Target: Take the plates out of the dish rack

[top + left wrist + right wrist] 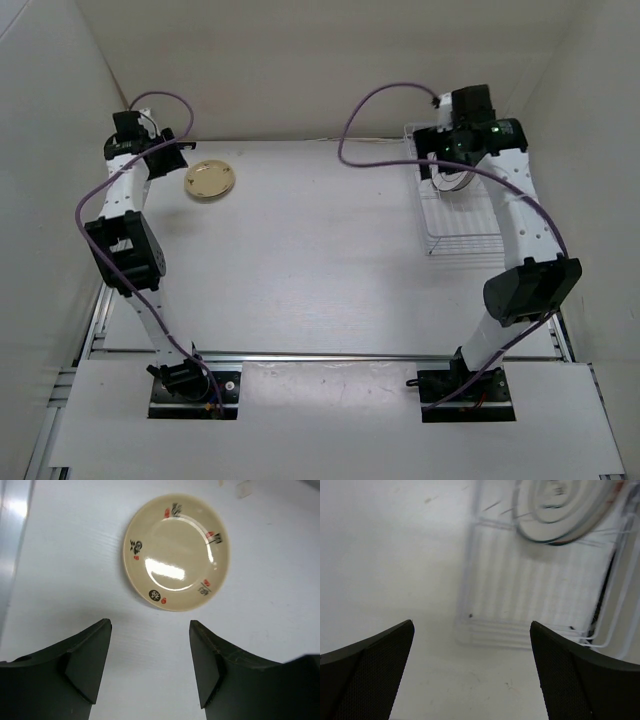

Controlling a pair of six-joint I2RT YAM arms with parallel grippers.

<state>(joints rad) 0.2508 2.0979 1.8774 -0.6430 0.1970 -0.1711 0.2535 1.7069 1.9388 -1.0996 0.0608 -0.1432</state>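
Top external view shows the table with the job partly done. The dish rack sits at the upper right of the frame. Its nearer half shows only bare wire, and what it holds is crowded at its far end, under the right arm.

One plate is already out. The cream-tan plate lies flat on the table at the upper left of the frame, well apart from the rack. In the left wrist view it fills the upper centre, right side up, with small dark and red marks around its rim.

At least one plate remains. The ringed plate shows at the upper right of the right wrist view, tilted against the rack's wires. A thin warm-coloured edge peeps out beneath it, but the picture is too blurred to tell whether that is a third plate.

The left gripper hovers just short of the cream-tan plate, fingers parted fairly wide, with nothing between them and not touching the plate. The right gripper hangs over the rack's bare floor, spread as wide as it goes and empty, with the ringed plate ahead of it.

By my reckoning, roughly a third is done, and the ringed plate looks the likely next pick.
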